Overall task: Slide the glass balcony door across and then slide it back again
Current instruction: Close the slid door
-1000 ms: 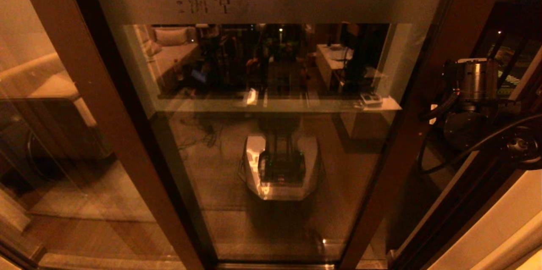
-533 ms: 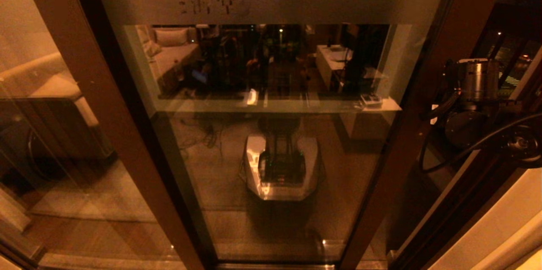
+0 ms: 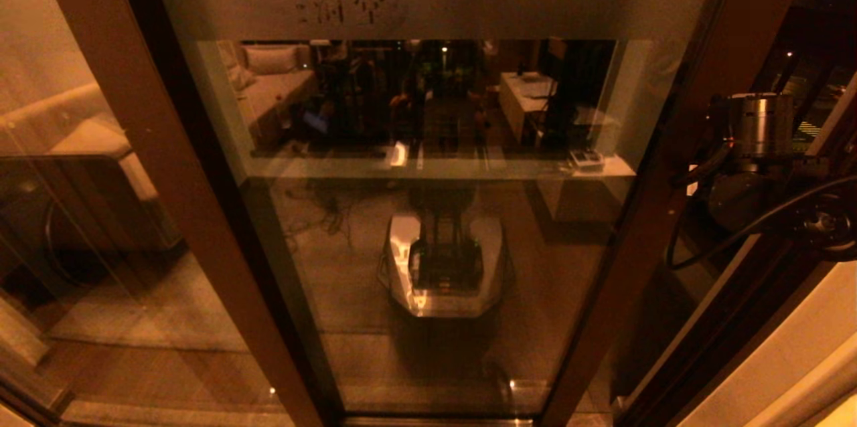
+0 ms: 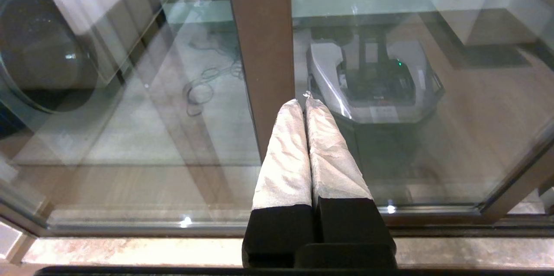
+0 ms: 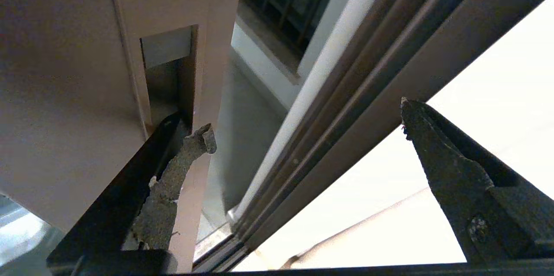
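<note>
The glass balcony door [image 3: 435,246] fills the middle of the head view, with a frosted band [image 3: 502,4] bearing faint characters near its top. Its dark brown right stile [image 3: 643,226] carries a slot handle [image 5: 166,68]. My right gripper [image 5: 306,119] is open; one fingertip [image 5: 203,137] is hooked at the slot's lower edge, and the other finger [image 5: 433,146] hangs free towards the jamb. My right arm [image 3: 756,132] shows beside the stile. My left gripper [image 4: 303,103] is shut on nothing and points at the glass beside a brown post [image 4: 264,51].
The fixed glass panel [image 3: 67,213] and its lighter brown post [image 3: 167,179] stand on the left. A dark jamb with tracks [image 5: 368,51] runs on the right beside a pale wall [image 3: 803,347]. A narrow gap [image 5: 259,72] onto the balcony lies between stile and jamb.
The door has slid a little to the right: the frosted characters and the right stile have shifted that way. My right arm has moved right with it. The left post has not moved.
</note>
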You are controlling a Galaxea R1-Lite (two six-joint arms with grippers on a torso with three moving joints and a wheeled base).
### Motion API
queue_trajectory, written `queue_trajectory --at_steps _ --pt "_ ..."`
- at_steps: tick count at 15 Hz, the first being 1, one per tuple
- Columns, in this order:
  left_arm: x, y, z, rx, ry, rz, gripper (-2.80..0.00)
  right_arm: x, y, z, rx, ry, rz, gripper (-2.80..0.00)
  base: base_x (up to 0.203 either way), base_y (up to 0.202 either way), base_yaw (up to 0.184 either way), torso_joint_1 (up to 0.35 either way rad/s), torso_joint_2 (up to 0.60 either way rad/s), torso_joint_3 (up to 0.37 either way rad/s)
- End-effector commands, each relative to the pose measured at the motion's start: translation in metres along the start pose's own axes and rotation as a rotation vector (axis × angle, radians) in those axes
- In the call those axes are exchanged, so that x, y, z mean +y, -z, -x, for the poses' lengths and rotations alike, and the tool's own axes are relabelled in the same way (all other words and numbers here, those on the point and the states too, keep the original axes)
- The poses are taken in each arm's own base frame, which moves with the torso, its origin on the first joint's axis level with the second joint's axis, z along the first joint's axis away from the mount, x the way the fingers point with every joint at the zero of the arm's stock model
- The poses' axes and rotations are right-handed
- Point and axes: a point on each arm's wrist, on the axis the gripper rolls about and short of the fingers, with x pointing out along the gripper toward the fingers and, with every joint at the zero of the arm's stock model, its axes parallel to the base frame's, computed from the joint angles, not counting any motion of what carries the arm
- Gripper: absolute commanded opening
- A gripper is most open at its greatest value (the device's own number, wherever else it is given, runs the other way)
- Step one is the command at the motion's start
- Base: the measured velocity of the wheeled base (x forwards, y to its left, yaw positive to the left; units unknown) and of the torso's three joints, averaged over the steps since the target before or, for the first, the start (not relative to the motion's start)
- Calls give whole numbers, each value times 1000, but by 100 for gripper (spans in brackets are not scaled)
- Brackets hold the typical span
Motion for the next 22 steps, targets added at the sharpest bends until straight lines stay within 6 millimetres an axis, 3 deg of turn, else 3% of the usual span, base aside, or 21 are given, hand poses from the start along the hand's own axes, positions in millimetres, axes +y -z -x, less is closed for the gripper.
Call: queue_trajectory --at_steps 1,22 --pt "0 0 0 -1 0 0 -280 -3 -1 0 -4 10 -5 0 0 0 0 0 0 0" --pt "0 0 0 -1 0 0 -280 -40 -4 -36 23 116 -3 0 0 0 0 0 0 0"
